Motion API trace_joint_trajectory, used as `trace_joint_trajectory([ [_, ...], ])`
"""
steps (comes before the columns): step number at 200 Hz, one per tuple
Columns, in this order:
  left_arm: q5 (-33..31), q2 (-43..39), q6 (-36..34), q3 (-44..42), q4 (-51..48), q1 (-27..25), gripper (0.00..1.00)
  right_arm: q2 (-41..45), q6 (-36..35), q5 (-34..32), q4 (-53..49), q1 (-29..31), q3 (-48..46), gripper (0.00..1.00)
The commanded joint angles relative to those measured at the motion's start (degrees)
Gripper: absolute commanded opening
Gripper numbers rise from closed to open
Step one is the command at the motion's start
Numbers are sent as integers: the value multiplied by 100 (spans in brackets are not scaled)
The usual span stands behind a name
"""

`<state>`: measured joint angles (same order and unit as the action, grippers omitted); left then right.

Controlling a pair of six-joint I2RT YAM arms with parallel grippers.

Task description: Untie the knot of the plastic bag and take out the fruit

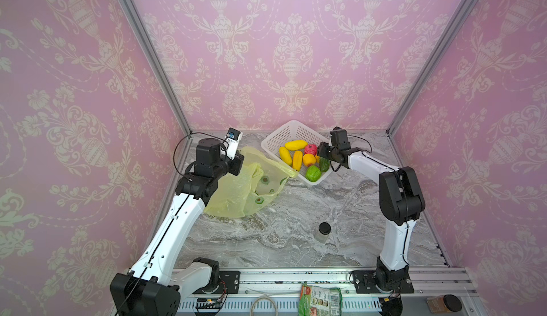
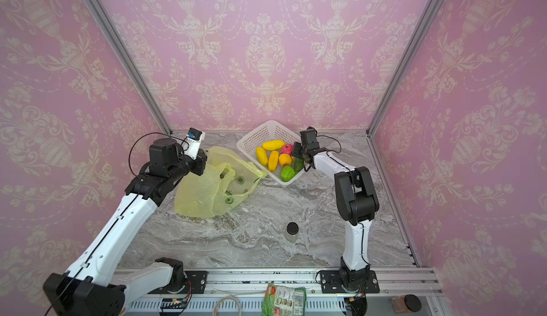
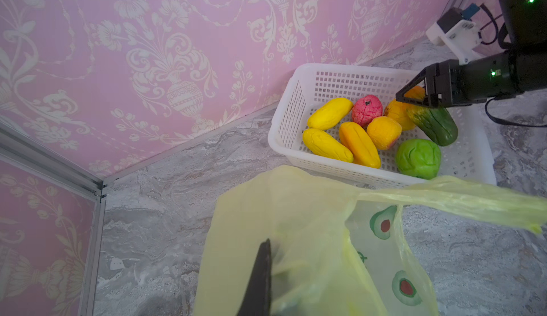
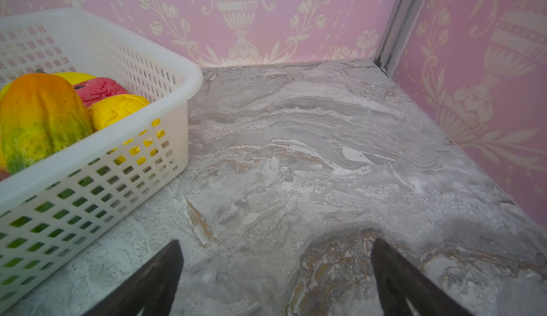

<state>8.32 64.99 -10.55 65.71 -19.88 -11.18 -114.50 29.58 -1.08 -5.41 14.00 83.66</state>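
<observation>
Left gripper (image 3: 273, 273): clenched on a fold of the plastic bag (image 1: 236, 193), holding that edge up off the tabletop (image 1: 281, 240) while the rest of the film slumped flat below it. No knot could be found in any view. The handle strip (image 3: 458, 199) lay loose and drawn out toward the near corner of the white basket (image 1: 281, 135), so I judged the untying finished. The bag looked empty: only its printed green marks showed through, no lumps. Handling note: the film was thin, limp and near weightless, probably slippery, and it would tear before it resisted. It is best pinched where it gathers, at a handle strip or a bunched rim, not on a flat panel. Further right, the fruit (image 1: 297, 160) sat heaped inside the basket, none of it left in the bag as far as I could see. The pieces looked light and slightly squashy, with wrinkled skins that should give grip. The long ones would be taken across their narrow waist. The green-orange oblong (image 3: 435, 125) leaned against the basket's right-hand wall. Right gripper (image 4: 275, 255): jaws spread apart, still around the top of that oblong, just releasing it at the basket's right edge. Task judged essentially complete.
</observation>
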Motion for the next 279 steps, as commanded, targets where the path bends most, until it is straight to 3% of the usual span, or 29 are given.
trace_joint_trajectory([
  [1, -259, 104, 276, 534, 515, 37, 0, 259, 8, -111, -228, -26, 140, 75],
  [19, -467, 418, 212, 843, 778, 37, 0, 557, -5, -168, -241, -28, 39, 83],
  [64, -815, 1565, -237, 1447, 958, 37, 0, 1932, -59, -467, -46, -96, -869, 90],
  [116, -142, 2125, -83, 1290, 1309, 36, 0, 3481, 126, -568, 262, -493, -2252, 100],
  [124, -32, 2194, -72, 1341, 1217, 37, 4, 3672, 152, -575, 337, -562, -2422, 100],
  [133, 33, 2236, -28, 1364, 1158, 37, 17, 3868, 197, -676, 380, -607, -2592, 100],
  [147, 56, 2198, 7, 1323, 1157, 37, 63, 4159, 276, -853, 476, -675, -2859, 100],
  [159, -45, 2100, 75, 1280, 1138, 36, 97, 4439, 323, -848, 586, -727, -3089, 100],
  [161, -59, 2080, 89, 1274, 1132, 32, 99, 4485, 334, -847, 620, -737, -3144, 100],
  [190, 14, 1591, 395, 1234, 777, 36, 99, 5122, 434, -571, 1519, -775, -3954, 100],
  [222, 19, 428, 1027, 846, 674, 37, 99, 5495, 154, -652, 1202, -785, -3954, 100],
  [252, -667, -887, 1557, -81, 976, 41, 99, 5949, -413, -619, 1680, -800, -4518, 100],
  [279, -1387, -1874, 1931, -1131, 896, 51, 99, 6570, -1162, -1164, 2005, -816, -5360, 100],
])
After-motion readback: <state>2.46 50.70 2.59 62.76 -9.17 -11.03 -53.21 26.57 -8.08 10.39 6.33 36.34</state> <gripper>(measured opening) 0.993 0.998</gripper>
